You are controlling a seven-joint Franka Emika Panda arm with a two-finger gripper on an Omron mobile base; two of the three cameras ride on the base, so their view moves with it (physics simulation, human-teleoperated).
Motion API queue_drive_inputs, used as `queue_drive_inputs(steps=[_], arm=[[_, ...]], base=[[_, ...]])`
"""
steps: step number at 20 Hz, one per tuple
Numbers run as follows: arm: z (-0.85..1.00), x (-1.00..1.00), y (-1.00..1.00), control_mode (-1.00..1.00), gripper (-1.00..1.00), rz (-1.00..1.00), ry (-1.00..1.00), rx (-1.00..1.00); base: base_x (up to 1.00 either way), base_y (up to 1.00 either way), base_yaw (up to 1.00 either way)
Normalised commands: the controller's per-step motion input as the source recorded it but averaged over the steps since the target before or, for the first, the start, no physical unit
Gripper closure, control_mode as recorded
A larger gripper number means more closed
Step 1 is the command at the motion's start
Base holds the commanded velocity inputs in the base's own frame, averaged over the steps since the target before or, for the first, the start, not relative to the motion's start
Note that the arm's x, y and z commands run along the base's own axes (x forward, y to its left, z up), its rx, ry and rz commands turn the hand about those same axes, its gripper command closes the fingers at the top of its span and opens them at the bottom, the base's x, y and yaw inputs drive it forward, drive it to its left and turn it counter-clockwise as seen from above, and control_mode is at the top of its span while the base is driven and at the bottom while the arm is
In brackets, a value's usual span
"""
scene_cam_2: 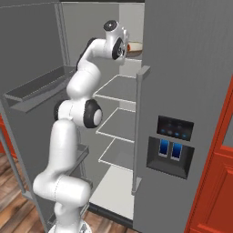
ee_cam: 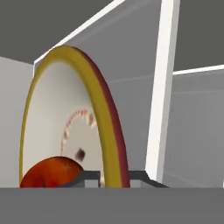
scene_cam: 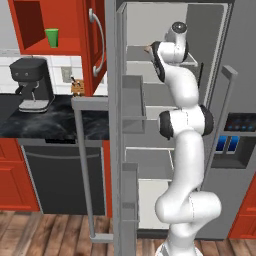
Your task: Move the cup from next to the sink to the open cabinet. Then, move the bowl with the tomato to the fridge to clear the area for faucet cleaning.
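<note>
In the hand view my gripper (ee_cam: 113, 177) is shut on the tan-brown rim of the cream bowl (ee_cam: 57, 118), which fills the view edge-on. The red tomato (ee_cam: 50, 173) lies inside the bowl. In the right base view the bowl (scene_cam_2: 136, 47) sits level at the hand, high inside the open grey fridge (scene_cam_2: 191, 68), above its top shelf. A sliver of the bowl (scene_cam: 148, 49) shows beside the wrist in the left base view. The green cup (scene_cam: 51, 37) stands in the open cabinet (scene_cam: 30, 25). Sink and faucet are out of view.
The fridge's left door (scene_cam: 131, 100) with its bins swings out toward the counter (scene_cam: 50, 122). White shelves (scene_cam_2: 117, 88) lie below the hand. A black coffee machine (scene_cam: 32, 82) stands on the counter above a dishwasher (scene_cam: 65, 180). The red cabinet door (scene_cam: 95, 40) hangs open.
</note>
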Motion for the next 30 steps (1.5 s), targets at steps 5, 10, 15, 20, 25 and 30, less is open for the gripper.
queue_drive_inputs(steps=[5, 10, 15, 20, 25, 30], arm=[[-0.16, -0.41, 0.0, -1.0, -1.0, 0.0, 0.0, 0.0], [-0.59, -1.0, 0.0, -1.0, -1.0, -0.01, -0.3, 0.0], [-0.99, -1.0, -0.03, -1.0, -1.0, 0.0, -0.39, 0.0], [-1.0, -1.0, -0.12, -1.0, -1.0, 0.0, -0.18, -0.02], [-1.0, -1.0, -0.04, -1.0, -1.0, 0.0, -0.11, -0.1], [-1.0, -1.0, -0.01, -1.0, -1.0, 0.0, -0.07, -0.15]], base=[[0.0, 0.0, 0.0], [0.0, 0.0, 0.0], [0.0, 0.0, 0.0], [0.0, 0.0, 0.0], [0.0, 0.0, 0.0], [0.0, 0.0, 0.0]])
